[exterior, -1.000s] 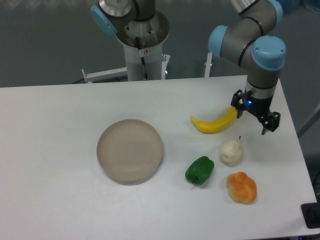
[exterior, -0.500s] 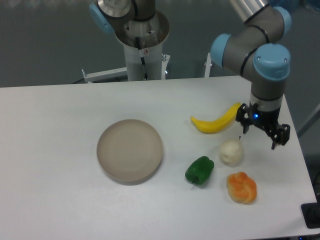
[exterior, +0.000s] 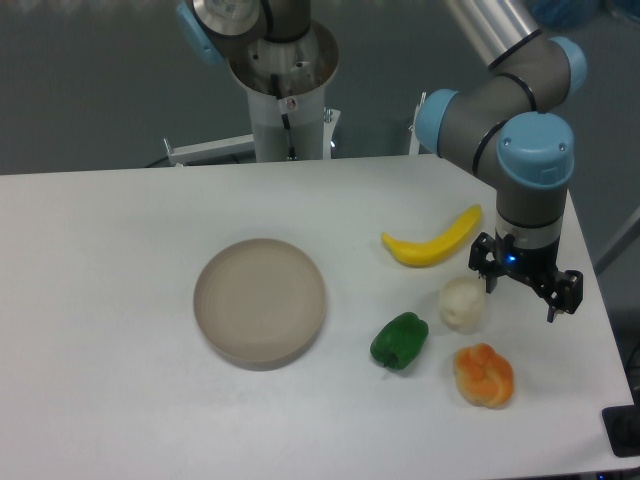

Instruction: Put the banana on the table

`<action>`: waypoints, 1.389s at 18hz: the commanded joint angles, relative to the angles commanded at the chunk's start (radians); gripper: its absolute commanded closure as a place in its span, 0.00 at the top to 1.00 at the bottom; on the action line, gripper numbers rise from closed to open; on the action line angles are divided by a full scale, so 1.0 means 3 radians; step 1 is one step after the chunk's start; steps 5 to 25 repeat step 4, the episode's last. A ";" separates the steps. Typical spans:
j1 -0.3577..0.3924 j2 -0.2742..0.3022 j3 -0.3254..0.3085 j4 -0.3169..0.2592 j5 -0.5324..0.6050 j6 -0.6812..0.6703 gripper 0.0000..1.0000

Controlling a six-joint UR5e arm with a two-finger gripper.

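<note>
1. Banana (exterior: pixel 432 240) lies flat on the table (exterior: pixel 120 300), right half, curved, tip pointing toward 2 o'clock; nothing grips it.
2. Gripper (exterior: pixel 522 292) hangs at 4 o'clock from the banana, apart from it, fingers spread wide, holding nothing.
3. White lumpy fruit (exterior: pixel 462 304) sits just beside the gripper's near finger at 9 o'clock of it; contact cannot be told.
4. Green pepper (exterior: pixel 400 340) at 7 o'clock of the banana, near the white fruit.
5. Orange fruit (exterior: pixel 484 375) at 6 o'clock of the gripper, near the table's right edge.
6. Round beige plate (exterior: pixel 260 300) mid-table, well apart from the banana, at 8 o'clock of it.
7. Table left of the plate is bare white surface out to its edge.
8. Gripper is close to the right table edge, little room at 3 o'clock.
</note>
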 joint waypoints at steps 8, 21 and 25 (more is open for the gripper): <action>-0.0005 0.0005 0.0021 0.0000 0.0005 -0.0005 1.00; -0.0005 0.0005 0.0021 0.0000 0.0005 -0.0005 1.00; -0.0005 0.0005 0.0021 0.0000 0.0005 -0.0005 1.00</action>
